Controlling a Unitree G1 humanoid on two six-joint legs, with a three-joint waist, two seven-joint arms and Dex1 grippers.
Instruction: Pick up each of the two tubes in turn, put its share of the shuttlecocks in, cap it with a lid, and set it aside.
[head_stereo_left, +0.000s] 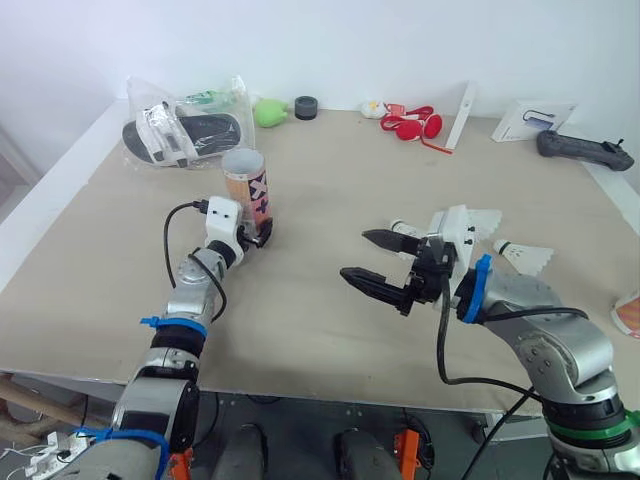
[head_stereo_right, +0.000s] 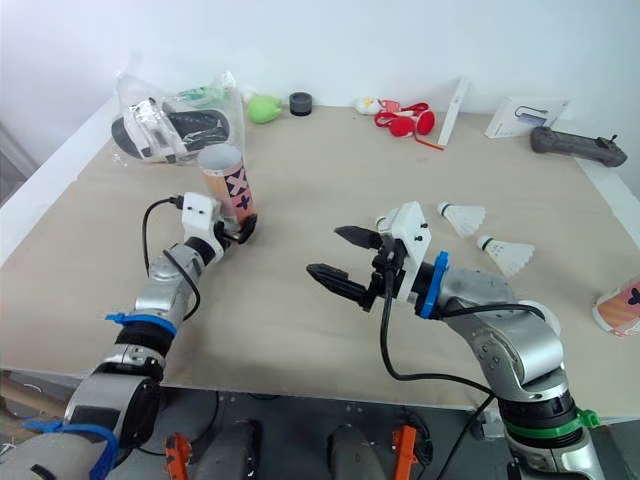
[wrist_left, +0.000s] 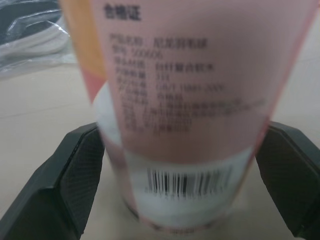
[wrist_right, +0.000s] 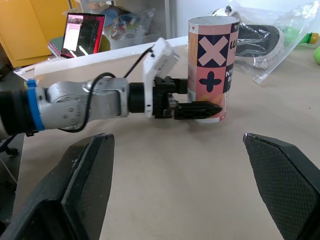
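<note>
A pink and orange tube (head_stereo_left: 247, 190) with X and plus marks stands upright and uncapped on the table's left half. My left gripper (head_stereo_left: 258, 237) is open around its base, with a finger on either side of its white lower part (wrist_left: 185, 175). The right wrist view shows the same tube (wrist_right: 212, 70) with that gripper (wrist_right: 197, 110) at its foot. My right gripper (head_stereo_right: 324, 250) hangs open and empty over the middle of the table. Three white shuttlecocks (head_stereo_right: 462, 215) (head_stereo_right: 508, 253) lie behind my right wrist. A second tube (head_stereo_right: 620, 305) lies at the right edge.
Along the back edge are a plastic bag with sandals (head_stereo_left: 185, 130), a green object (head_stereo_left: 268, 111), a small black ring (head_stereo_left: 306, 107), a red item (head_stereo_left: 412, 125), a white strip (head_stereo_left: 460, 120), a white card (head_stereo_left: 530, 122) and a black controller (head_stereo_left: 585, 150).
</note>
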